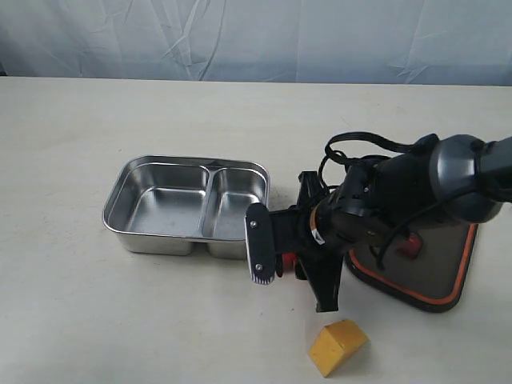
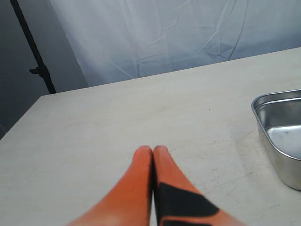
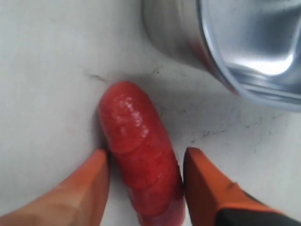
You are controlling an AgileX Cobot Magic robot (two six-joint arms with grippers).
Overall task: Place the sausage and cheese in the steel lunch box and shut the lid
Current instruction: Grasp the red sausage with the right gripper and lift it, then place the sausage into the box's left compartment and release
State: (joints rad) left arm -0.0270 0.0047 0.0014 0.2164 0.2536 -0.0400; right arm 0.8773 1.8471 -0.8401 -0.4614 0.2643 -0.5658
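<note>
Shiny steel catches the eye first: the steel lunch box (image 1: 152, 240) sits open on the pale table (image 1: 72, 312), left of middle, with a large compartment on the left and a narrower one on the right.

The right arm (image 1: 416, 188) reaches in from the right and bends low over the table, just in front of the box's right corner. The right gripper (image 1: 279, 261) is down at the tabletop, and in the right wrist view its two orange fingers (image 3: 82, 190) stand on either side of the sausage (image 3: 141, 150), still part open and not yet holding it. The glossy red sausage looks to be lying on the table, its rounded end pointing toward the box wall (image 3: 178, 37), near it but not touching.

The cheese (image 1: 338, 346), a yellow-orange wedge, sits on the table nearer the front edge, well apart from the box and just in front of the arm.

The lid (image 1: 436, 276), dark with an orange edge, lies flat on the table to the right, partly hidden under the arm.

The left gripper (image 2: 153, 151) shows only in its own wrist view: its orange fingers are pressed together with nothing between them, above bare table, with a corner of the box (image 2: 277, 160) off to one side.
</note>
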